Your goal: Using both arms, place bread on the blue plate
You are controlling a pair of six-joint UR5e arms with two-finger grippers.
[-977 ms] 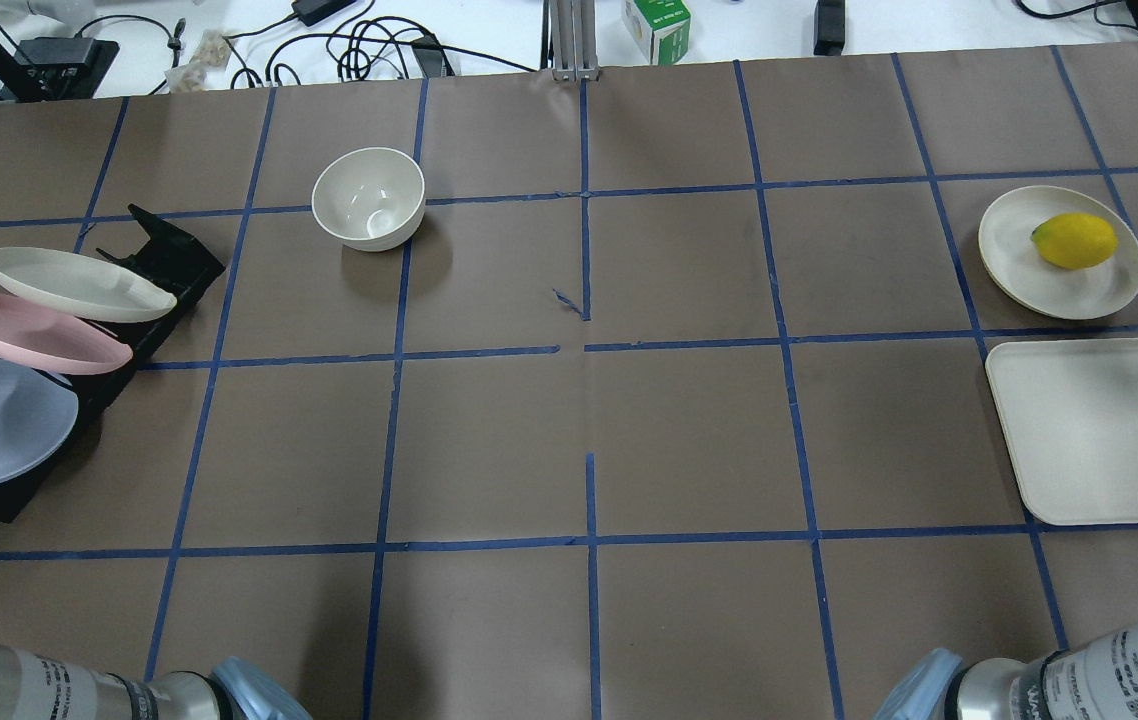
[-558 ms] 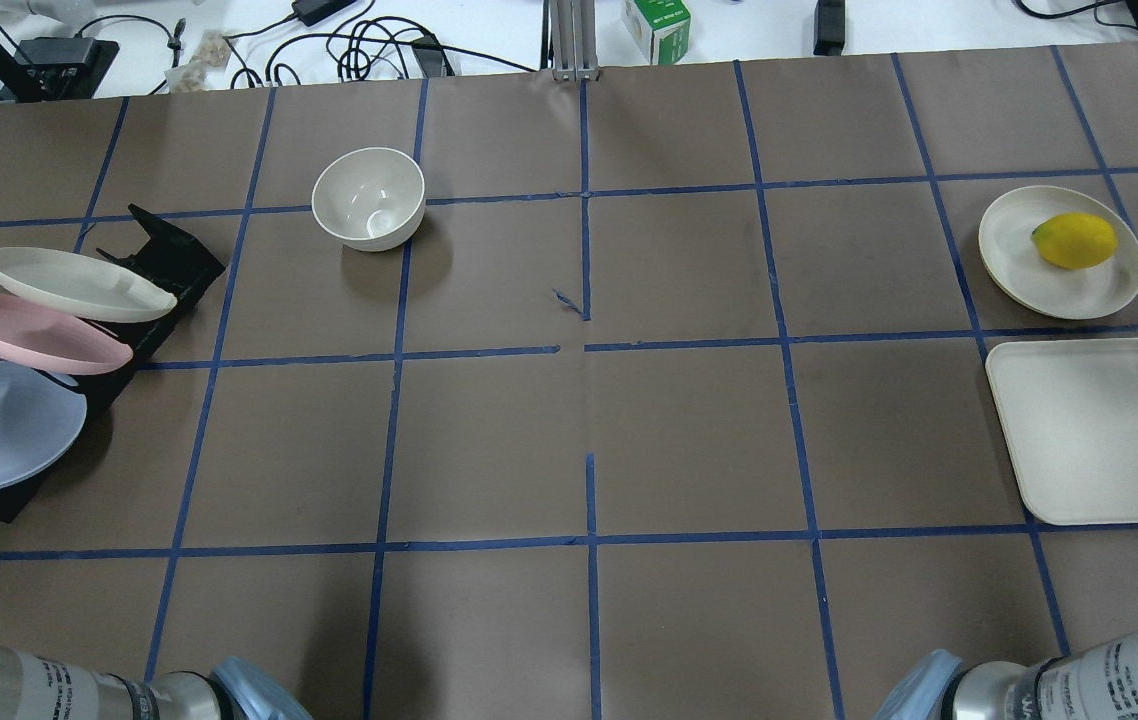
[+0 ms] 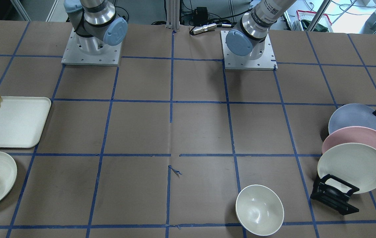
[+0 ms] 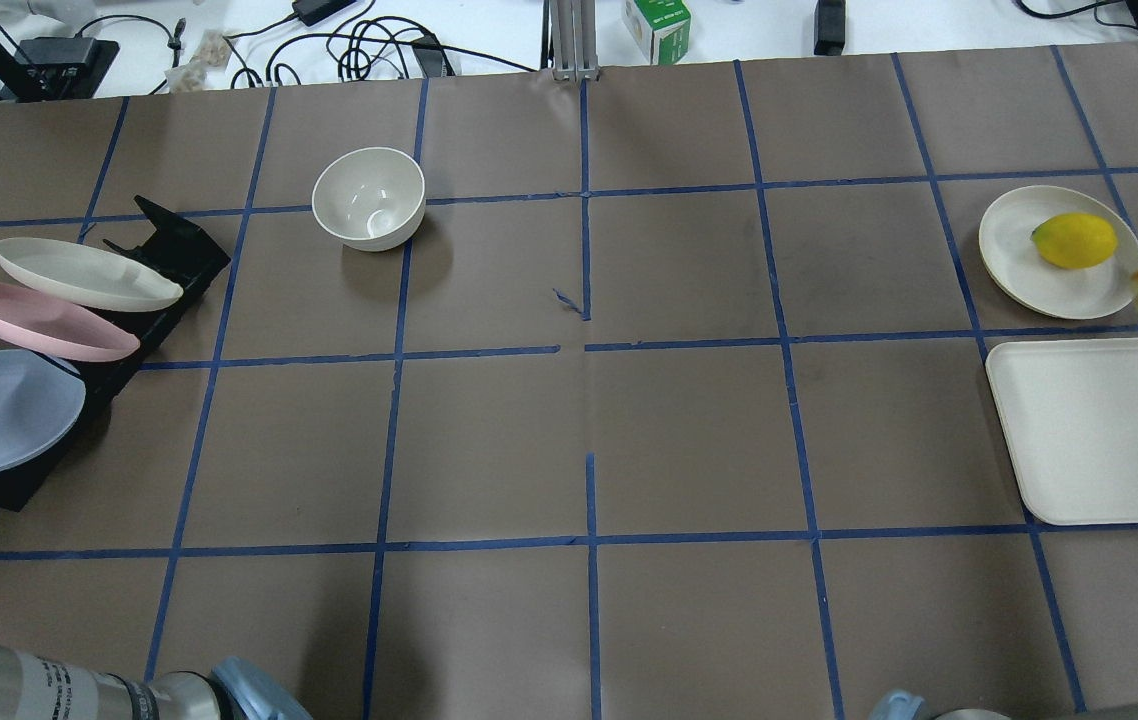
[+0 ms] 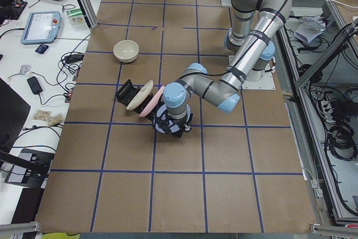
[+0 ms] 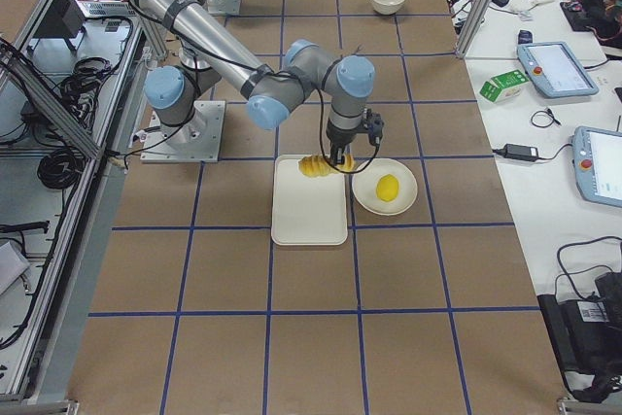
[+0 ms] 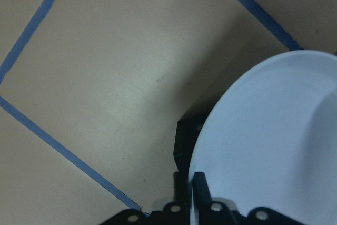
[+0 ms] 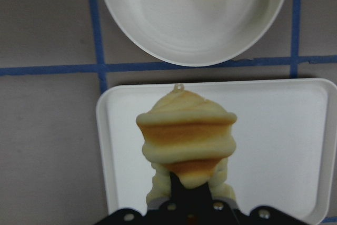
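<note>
**Blue plate (image 7: 263, 146) pinched, bread (image 8: 185, 135) aloft**

The left claw (image 7: 190, 182) is closed thin on the plate's rim, at the end of the black rack (image 4: 169, 245). The right claw (image 8: 187, 196) clamps the bread above the cream tray (image 4: 1079, 440), across the counter from the plate. A slim rim pinch may let the plate slip or drag the rack. The soft loaf could sag free.

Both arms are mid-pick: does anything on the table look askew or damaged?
Only a scrap of blue tape curling loose near the middle of the table. The bread hangs cleanly in the right gripper; the blue plate looks sound.
</note>
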